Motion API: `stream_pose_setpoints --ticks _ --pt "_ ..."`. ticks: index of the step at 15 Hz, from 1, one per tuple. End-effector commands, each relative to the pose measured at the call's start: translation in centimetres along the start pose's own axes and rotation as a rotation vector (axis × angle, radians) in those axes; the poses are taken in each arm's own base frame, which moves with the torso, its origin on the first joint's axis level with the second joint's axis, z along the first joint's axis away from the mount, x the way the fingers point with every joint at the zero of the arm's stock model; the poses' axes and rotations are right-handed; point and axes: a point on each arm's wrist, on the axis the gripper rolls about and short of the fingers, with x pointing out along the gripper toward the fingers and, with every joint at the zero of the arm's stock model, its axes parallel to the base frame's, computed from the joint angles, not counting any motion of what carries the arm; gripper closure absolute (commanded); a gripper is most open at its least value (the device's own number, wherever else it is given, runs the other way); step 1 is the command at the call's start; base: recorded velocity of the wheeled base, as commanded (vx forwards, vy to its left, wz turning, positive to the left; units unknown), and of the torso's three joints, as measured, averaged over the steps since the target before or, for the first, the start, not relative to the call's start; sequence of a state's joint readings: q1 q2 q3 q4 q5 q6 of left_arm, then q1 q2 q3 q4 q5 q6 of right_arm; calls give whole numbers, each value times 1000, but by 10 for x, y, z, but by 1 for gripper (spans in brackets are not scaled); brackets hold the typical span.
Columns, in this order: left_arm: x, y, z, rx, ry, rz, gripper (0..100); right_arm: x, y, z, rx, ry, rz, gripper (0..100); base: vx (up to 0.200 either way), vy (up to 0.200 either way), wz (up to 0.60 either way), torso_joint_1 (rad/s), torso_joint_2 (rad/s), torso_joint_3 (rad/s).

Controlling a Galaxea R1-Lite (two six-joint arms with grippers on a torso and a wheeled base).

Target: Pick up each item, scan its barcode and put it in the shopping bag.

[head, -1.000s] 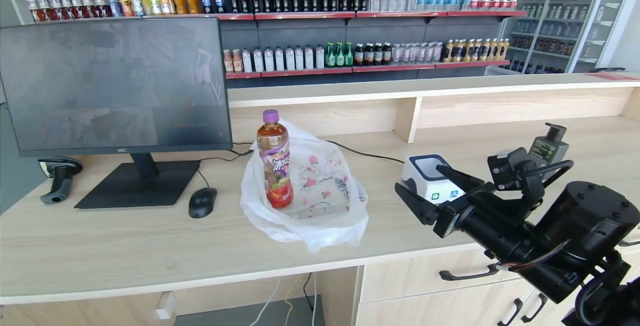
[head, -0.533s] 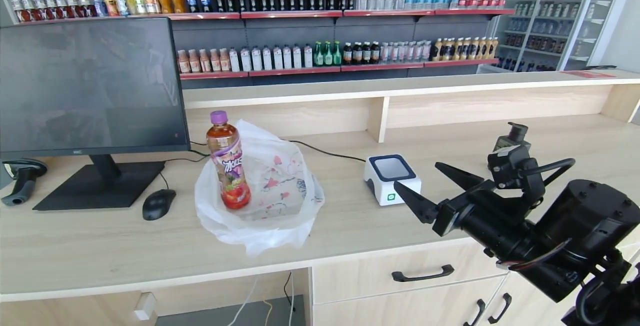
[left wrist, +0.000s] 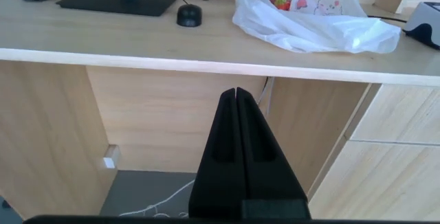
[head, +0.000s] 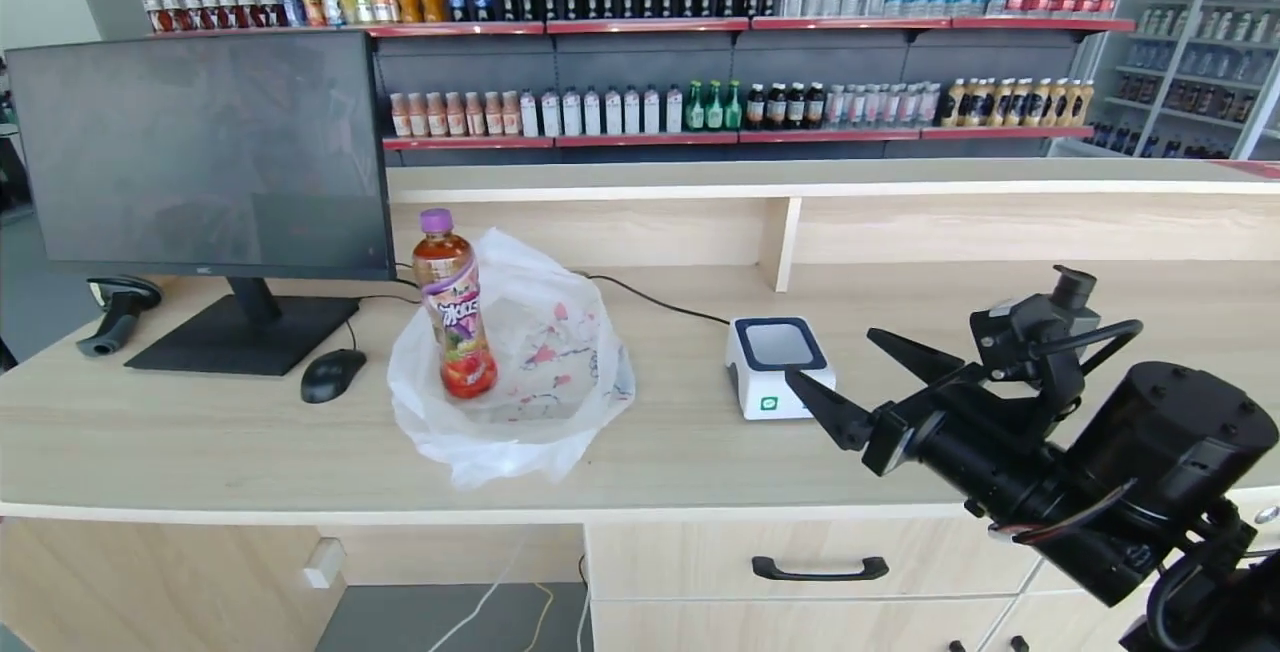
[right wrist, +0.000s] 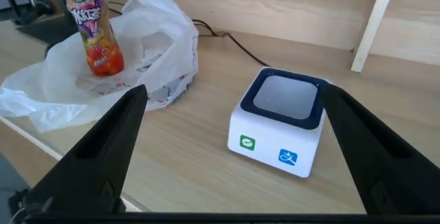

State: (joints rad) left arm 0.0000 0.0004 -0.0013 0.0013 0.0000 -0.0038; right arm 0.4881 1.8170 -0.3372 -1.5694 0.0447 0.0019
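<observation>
A drink bottle with a purple cap stands upright inside the white plastic shopping bag on the wooden counter; both show in the right wrist view as bottle and bag. A white barcode scanner with a dark window sits right of the bag, also scanner. My right gripper hangs open just right of the scanner, nothing between its fingers. My left gripper is shut and empty, below the counter's front edge, with the bag above it.
A monitor on a stand, a black mouse and a handheld scanner occupy the counter's left. A raised shelf ledge runs along the back. Drawers with black handles sit under the counter. A cable runs behind the bag.
The head camera has shifted, so the whole scene slid in the picture. The right gripper holds the same open pose near the scanner. Bottle and bag stay put.
</observation>
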Motion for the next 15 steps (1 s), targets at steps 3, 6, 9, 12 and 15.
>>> stream_pose_setpoints --ticks 3,6,9,12,15 --pt "0 0 0 -1 0 0 100 0 -1 -2 0 5 -2 0 0 -200 0 1 -1 4" --pt "0 0 0 -1 0 0 100 0 0 -2 0 8 -2 0 0 -200 0 4 -1 -2" --pt "0 0 0 -1 1 0 100 0 -1 -3 0 10 -5 0 0 -200 0 2 2 4" --pt "0 0 0 -1 0 0 100 -4 -16 -8 -3 39 -62 0 0 -200 0 2 2 1" --pt "0 0 0 -1 1 0 100 -5 -27 -9 -5 44 -103 0 0 -200 0 5 -1 1"
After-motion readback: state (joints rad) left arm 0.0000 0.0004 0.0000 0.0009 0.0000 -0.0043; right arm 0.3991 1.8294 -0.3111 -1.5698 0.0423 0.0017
